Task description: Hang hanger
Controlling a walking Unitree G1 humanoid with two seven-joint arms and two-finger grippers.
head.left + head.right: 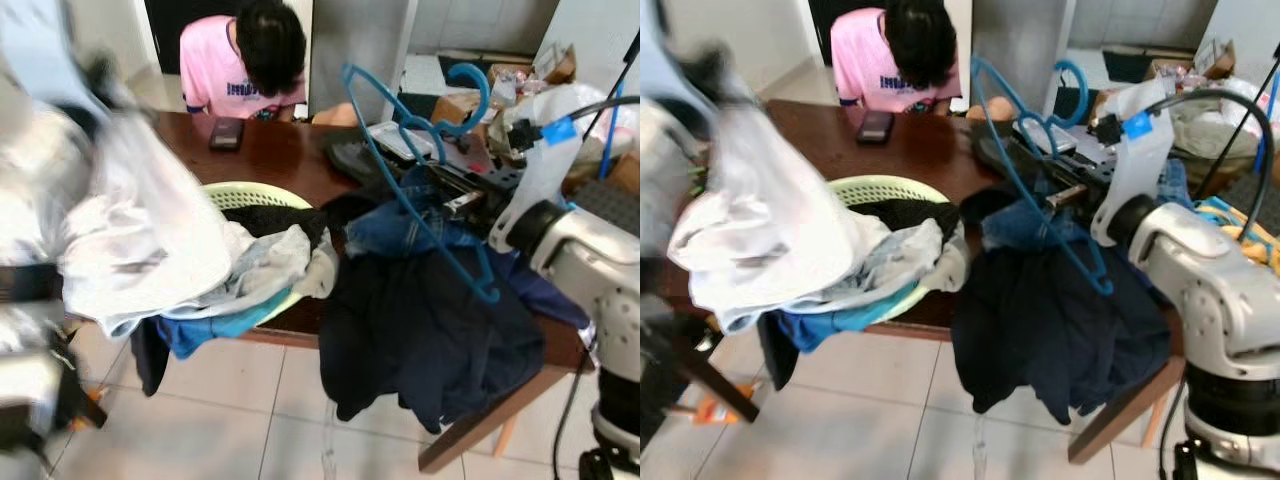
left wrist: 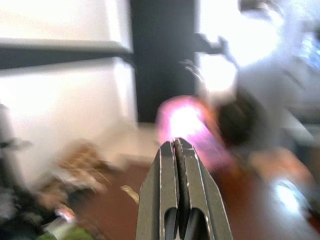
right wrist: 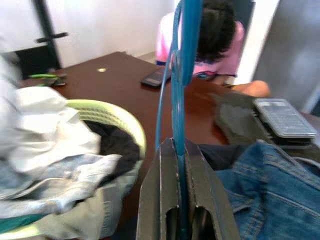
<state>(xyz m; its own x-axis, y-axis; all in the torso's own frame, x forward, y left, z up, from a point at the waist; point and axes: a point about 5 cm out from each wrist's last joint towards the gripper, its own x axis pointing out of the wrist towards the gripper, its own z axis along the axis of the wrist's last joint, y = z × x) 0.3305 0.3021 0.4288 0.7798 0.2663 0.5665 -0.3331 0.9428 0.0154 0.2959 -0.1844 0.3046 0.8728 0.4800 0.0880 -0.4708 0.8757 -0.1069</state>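
A blue plastic hanger (image 1: 372, 135) is held tilted over the right side of the brown table (image 1: 275, 150), its hook (image 1: 478, 85) pointing up and back. My right gripper (image 3: 179, 150) is shut on the hanger's thin bar, above a pile of jeans (image 3: 270, 185). My left arm is raised and blurred at the far left, with a white garment (image 1: 130, 230) draped across it and trailing into the basket. My left gripper (image 2: 176, 147) is shut, its fingers pressed together with nothing seen between them.
A pale green laundry basket (image 1: 250, 192) full of clothes sits at the table's front edge. A dark navy garment (image 1: 420, 340) hangs off the edge. A person in a pink shirt (image 1: 215, 70) sits at the far side, beside a phone (image 1: 226, 133). A plastic box with a clear lid lies behind the jeans.
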